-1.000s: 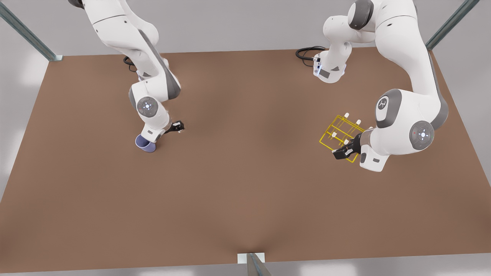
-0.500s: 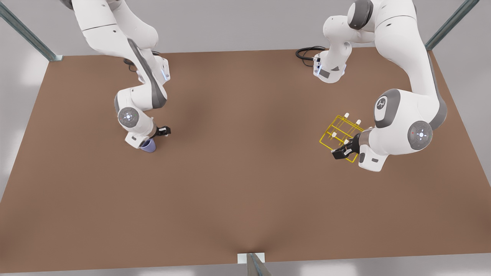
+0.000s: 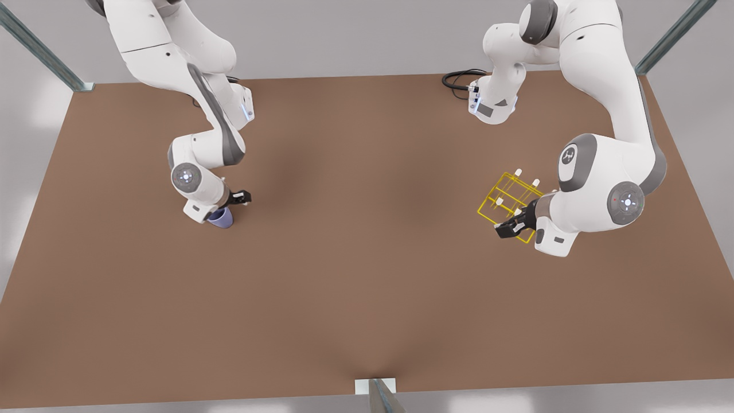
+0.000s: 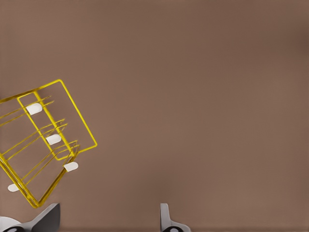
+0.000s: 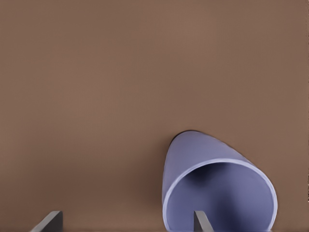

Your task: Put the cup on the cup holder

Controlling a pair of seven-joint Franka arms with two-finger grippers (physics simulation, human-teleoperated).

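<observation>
The cup point(image 3: 221, 217) stands on the bench point(image 3: 367, 287), toward the edge at the front view's left, mouth up as far as the front view shows. The right end effector point(image 3: 225, 207) is directly at the cup. In the right wrist view the cup point(image 5: 217, 183) lies close under the camera with its open mouth toward it. One fingertip point(image 5: 202, 221) stands in front of the mouth and the other is well aside over bare bench, so the fingers are spread wide. They do not pinch the cup yet, and I cannot tell if one finger is inside the rim.

The cup holder point(image 3: 510, 198) stands near the opposite edge, at the front view's right, well apart from the cup. The left end effector point(image 3: 512, 226) is at the holder's near corner. In the left wrist view the cup holder point(image 4: 43, 145) lies off to one side of the fingers. The fingers are spread, and between them is only bench. This arm seems to wait there.

In my judgement the task is at its beginning. The approach to the cup is nearly finished. The grasp, the lift, the carry across the bench and the placing on a white-tipped peg point(image 3: 518, 172) are all left to do.
</observation>
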